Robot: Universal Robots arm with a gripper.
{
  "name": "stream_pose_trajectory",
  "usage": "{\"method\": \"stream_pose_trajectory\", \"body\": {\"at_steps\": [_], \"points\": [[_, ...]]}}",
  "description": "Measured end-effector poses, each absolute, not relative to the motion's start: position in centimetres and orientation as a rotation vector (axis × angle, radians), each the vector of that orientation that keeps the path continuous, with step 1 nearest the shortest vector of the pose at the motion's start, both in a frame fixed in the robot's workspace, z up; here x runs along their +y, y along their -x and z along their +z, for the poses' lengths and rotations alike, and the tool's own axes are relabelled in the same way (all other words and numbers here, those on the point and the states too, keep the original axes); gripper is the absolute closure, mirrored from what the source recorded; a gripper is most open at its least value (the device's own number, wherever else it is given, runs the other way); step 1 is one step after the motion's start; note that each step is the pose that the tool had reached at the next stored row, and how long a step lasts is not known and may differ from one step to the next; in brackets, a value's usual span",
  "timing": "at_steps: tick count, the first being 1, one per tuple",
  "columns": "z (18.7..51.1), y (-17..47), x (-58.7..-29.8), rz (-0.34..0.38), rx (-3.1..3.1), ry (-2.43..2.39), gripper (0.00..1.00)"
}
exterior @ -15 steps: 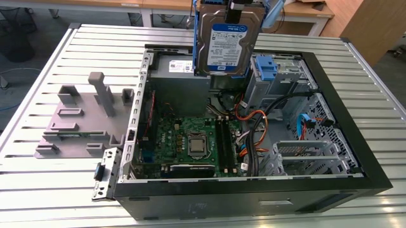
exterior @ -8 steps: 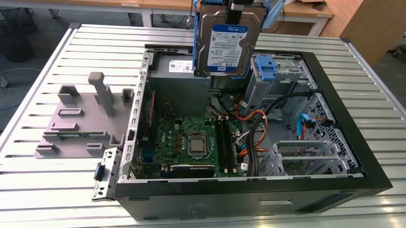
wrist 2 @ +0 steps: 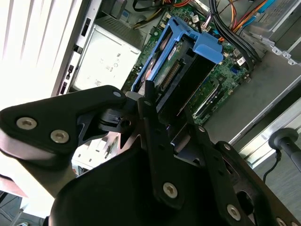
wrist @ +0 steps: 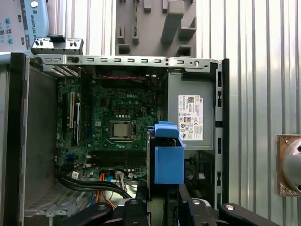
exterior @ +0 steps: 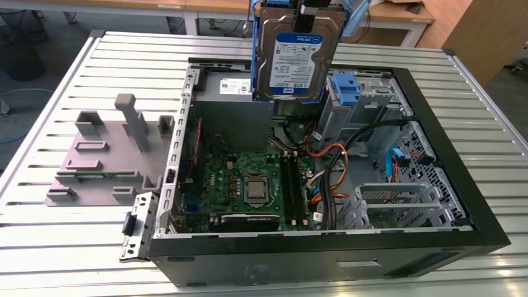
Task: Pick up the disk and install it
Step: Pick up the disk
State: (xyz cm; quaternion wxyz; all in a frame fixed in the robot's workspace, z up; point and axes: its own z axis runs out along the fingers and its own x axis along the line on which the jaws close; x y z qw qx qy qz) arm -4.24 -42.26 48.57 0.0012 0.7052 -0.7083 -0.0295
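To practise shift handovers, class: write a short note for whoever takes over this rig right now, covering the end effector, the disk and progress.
End effector: shut on the disk, gripping its blue carrier.
Disk: held upright in the air above the open computer case.
Done: pick-up.
Left: installing; the disk sits in no bay yet.

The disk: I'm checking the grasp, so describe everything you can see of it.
The disk is a flat silver metal drive with a blue-and-white label, framed by a blue plastic bracket. It hangs upright above the open case, clamped at its top end by the gripper.
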Motion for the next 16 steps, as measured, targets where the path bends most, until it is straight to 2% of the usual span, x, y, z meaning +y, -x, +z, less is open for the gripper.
{"method": "stream_pose_trajectory", "body": {"at_steps": [16], "points": [[48.55, 4.24, -42.78, -0.092, -2.224, -2.214, 0.65]]}}
